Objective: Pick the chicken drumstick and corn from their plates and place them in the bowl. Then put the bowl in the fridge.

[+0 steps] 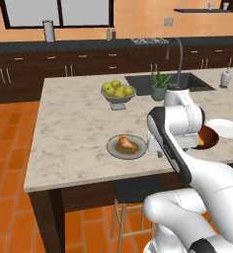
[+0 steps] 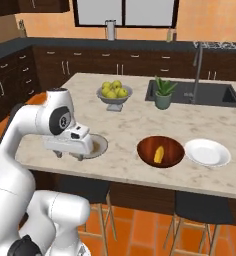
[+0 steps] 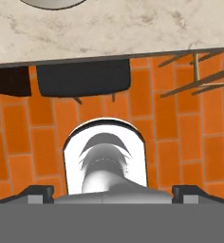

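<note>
The chicken drumstick [image 1: 126,144] lies on the grey plate [image 1: 114,151] near the counter's front edge. The corn [image 2: 159,154] lies inside the dark wooden bowl [image 2: 172,145], with the bare white plate [image 2: 207,152] just right of it. My gripper [image 2: 70,155] hangs open and empty over the counter's front edge, next to the grey plate [image 2: 101,144], and covers the drumstick in the right base view. In the hand view the fingertips [image 3: 40,192] stand wide apart, looking down at the floor. The fridge is out of view.
A grey footed bowl of yellow-green fruit [image 1: 118,92] and a potted plant [image 1: 160,85] stand further back, beside the sink [image 1: 168,81]. Dark stools [image 2: 85,190] sit under the counter's front edge. Below is orange tile floor [image 3: 180,142].
</note>
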